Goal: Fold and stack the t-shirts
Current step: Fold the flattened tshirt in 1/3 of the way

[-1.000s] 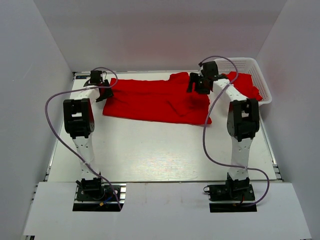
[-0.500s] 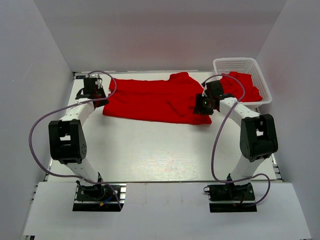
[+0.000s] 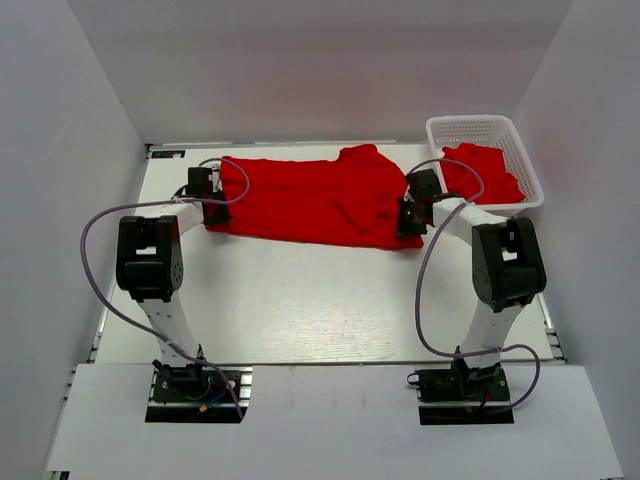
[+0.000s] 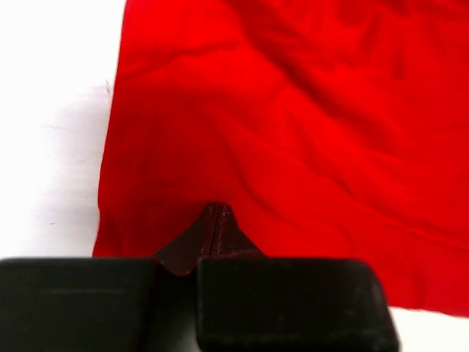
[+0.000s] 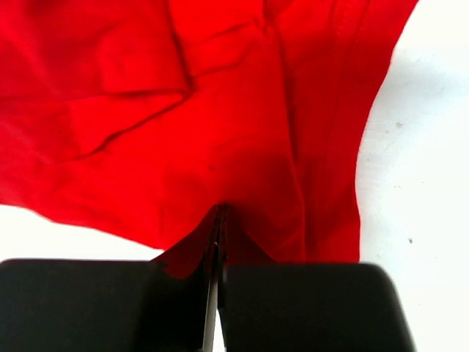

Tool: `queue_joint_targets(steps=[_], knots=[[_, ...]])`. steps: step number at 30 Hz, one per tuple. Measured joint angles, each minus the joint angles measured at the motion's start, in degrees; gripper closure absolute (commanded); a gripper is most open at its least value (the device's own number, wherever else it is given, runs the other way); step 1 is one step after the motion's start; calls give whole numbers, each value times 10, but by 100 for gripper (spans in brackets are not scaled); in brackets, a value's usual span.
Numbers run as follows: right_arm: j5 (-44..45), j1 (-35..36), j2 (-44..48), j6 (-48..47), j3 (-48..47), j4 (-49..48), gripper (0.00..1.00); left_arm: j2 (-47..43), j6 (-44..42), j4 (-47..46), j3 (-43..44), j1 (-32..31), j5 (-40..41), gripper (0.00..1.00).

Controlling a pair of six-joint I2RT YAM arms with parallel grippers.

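The white flat table (image 3: 300,300) holds everything. Past its near part, a bright red soft cloth t-shirt (image 3: 300,200) lies spread out on the table. It is wide from left to right and has some wrinkles. The left pincer (image 3: 207,188) is down at the shirt's left edge. Its two fingers are squeezed together, with a little peak of red cloth pinched between them. The right pincer (image 3: 408,215) is down at the shirt's right edge, and it is squeezed tight on a fold of cloth too. At the far right corner stands a white plastic lattice basket (image 3: 480,124). In it lies a second red t-shirt (image 3: 488,172), all bunched up.
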State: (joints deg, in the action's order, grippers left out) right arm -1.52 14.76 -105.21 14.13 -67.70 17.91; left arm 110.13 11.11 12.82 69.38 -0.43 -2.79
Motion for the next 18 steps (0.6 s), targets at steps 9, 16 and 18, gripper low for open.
queue_joint_targets(steps=[9,16,18], knots=[[12,0,-19,2,7,-10,100,16,6,27,16,-7,33,100],[11,0,31,14,86,-64,100,-15,31,74,-11,-12,54,100],[9,0,53,20,115,-74,100,-44,40,94,-42,-12,57,100]])
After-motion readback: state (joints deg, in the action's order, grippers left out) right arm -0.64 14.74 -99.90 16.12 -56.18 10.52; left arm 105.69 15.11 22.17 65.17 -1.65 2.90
